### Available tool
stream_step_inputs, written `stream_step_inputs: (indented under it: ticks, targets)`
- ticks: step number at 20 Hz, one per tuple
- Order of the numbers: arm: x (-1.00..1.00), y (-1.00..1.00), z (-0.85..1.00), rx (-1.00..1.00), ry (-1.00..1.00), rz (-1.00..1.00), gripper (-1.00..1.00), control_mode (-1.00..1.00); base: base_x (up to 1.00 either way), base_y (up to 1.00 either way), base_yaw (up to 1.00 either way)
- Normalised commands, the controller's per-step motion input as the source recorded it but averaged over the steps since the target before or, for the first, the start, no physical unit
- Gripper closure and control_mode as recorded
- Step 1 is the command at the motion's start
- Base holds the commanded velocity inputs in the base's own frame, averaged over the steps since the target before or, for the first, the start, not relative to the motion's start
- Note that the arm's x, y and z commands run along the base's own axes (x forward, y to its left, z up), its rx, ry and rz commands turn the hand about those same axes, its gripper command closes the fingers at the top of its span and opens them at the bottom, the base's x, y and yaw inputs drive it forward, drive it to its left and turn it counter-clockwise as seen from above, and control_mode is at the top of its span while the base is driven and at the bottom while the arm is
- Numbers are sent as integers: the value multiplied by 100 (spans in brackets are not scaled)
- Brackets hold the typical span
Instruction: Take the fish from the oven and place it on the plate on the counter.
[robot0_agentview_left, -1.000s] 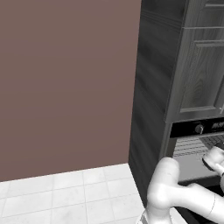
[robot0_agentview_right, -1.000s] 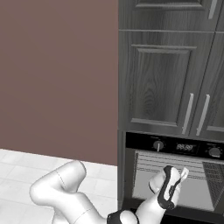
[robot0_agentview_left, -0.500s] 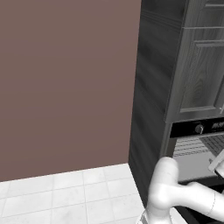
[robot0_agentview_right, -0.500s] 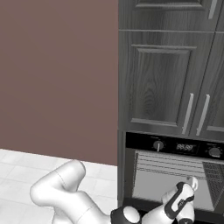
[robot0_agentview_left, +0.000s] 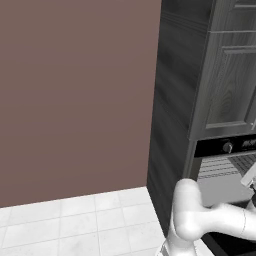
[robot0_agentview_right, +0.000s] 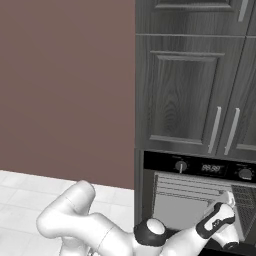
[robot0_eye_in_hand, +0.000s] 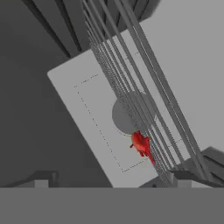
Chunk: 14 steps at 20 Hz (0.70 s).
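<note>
Two dark finger tips of the gripper (robot0_eye_in_hand: 110, 181) stand wide apart with nothing between them in the hand view, which looks into the oven (robot0_agentview_right: 200, 200) and alone shows the fish (robot0_eye_in_hand: 141, 143), small, slim and red-orange, lying on the grey wire rack (robot0_eye_in_hand: 131, 87) before the pale back wall with its round grey disc. Both base views give the outside instead: black control panel, round knob (robot0_agentview_right: 181, 166), dark wood-grain cabinets (robot0_agentview_right: 185, 90) and the white arm reaching into the open cavity. Half a second ago the hand sat further left in the right base view; it has since moved to the right.
</note>
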Motion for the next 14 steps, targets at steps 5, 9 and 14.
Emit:
stream_step_inputs:
  ticks: [5,9,14]
  targets:
    - [32,0,-90,0,-23,2,-100,-100,0,0,0]
    - [9,0,-100,0,-24,0,-100,-100,0,0,0]
    - [2,0,-100,0,-27,1,-100,-100,0,0,0]
